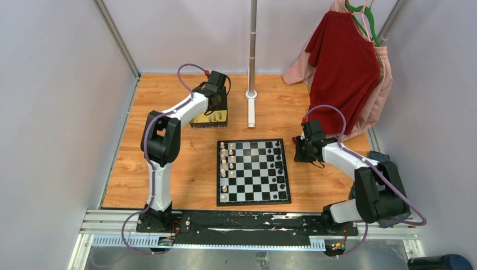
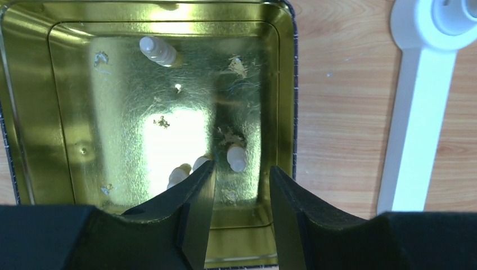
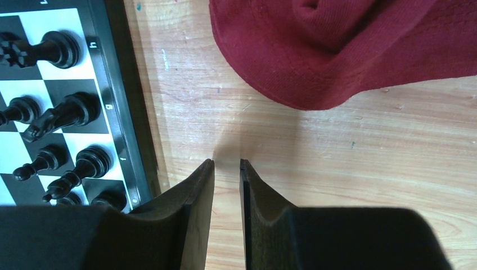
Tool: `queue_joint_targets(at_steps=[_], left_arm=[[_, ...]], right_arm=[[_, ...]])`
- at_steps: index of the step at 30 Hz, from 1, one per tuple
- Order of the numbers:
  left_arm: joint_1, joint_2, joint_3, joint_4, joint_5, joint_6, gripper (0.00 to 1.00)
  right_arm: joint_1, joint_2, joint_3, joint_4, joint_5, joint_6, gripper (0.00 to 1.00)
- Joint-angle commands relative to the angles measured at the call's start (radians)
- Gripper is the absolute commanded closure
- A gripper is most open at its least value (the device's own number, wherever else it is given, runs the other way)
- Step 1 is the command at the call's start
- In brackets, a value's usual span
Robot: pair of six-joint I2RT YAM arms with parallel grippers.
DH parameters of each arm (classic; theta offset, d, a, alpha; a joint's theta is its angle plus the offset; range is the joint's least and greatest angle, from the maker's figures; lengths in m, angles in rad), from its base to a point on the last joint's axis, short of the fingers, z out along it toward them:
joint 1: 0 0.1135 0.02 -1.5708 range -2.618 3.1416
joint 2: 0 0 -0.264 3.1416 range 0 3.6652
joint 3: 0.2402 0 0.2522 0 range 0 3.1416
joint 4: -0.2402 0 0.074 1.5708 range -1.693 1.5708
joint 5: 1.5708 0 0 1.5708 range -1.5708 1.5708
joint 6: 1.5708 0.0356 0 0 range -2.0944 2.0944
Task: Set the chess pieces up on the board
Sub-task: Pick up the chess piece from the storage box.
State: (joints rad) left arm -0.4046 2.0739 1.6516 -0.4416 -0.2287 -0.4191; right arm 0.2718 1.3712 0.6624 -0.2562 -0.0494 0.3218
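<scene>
**Hanging over the gold tin, board part-set**

From above, the gold tin (image 1: pixel 209 119) is mostly covered by the left tool (image 1: pixel 215 108). The chessmen on the board (image 1: pixel 253 185) are too small there to name by kind. In the left wrist view, two of the cream pieces (image 2: pixel 158 50) standing in the tin are half hidden behind the left finger, and the tool's body cuts off the tin's near wall. The right wrist view shows only the board's right edge, and the nearest men there sit partly behind the tool.

The board lies flat on the wooden surface (image 1: pixel 185 169) between the arms, with black and white checks inside a dark border. Cream pieces stand along its left columns and black pieces (image 1: pixel 278 163) along its right columns. Four more cream pieces stand upright in the tin, far and left of the board.

The left tool is open by a moderate gap and holds nothing. Its tips are over the tin floor, just beside one cream piece. The right tool (image 3: pixel 226 163) is all but closed, with a thin slit and nothing in it. It is over bare wood just right of the board, near the hem of a red garment (image 3: pixel 349 50).
</scene>
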Motion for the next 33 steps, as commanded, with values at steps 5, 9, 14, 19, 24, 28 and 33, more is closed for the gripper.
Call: queue_joint_targets(at_steps=[5, 9, 14, 19, 24, 28, 33], left_arm=[[0.035, 0.043, 0.034, 0.043, 0.058, 0.030, 0.56], [0.036, 0.052, 0.020, 0.055, 0.077, 0.031, 0.58], [0.036, 0.064, 0.010, 0.061, 0.100, 0.031, 0.60], [0.036, 0.068, -0.005, 0.063, 0.107, 0.035, 0.61], [0.036, 0.070, -0.019, 0.060, 0.100, 0.044, 0.62], [0.036, 0.076, -0.018, 0.053, 0.097, 0.048, 0.64], [0.036, 0.088, -0.021, 0.049, 0.098, 0.046, 0.64]], right_arm=[[-0.014, 0.071, 0.045, -0.014, 0.006, 0.001, 0.72], [-0.014, 0.090, 0.049, -0.014, 0.012, 0.001, 0.72], [-0.017, 0.098, 0.052, -0.014, 0.020, 0.000, 0.72], [-0.019, 0.104, 0.052, -0.014, 0.023, 0.000, 0.72], [-0.024, 0.109, 0.054, -0.012, 0.025, -0.001, 0.72], [-0.027, 0.112, 0.054, -0.012, 0.023, 0.000, 0.72], [-0.029, 0.116, 0.055, -0.012, 0.023, 0.001, 0.72]])
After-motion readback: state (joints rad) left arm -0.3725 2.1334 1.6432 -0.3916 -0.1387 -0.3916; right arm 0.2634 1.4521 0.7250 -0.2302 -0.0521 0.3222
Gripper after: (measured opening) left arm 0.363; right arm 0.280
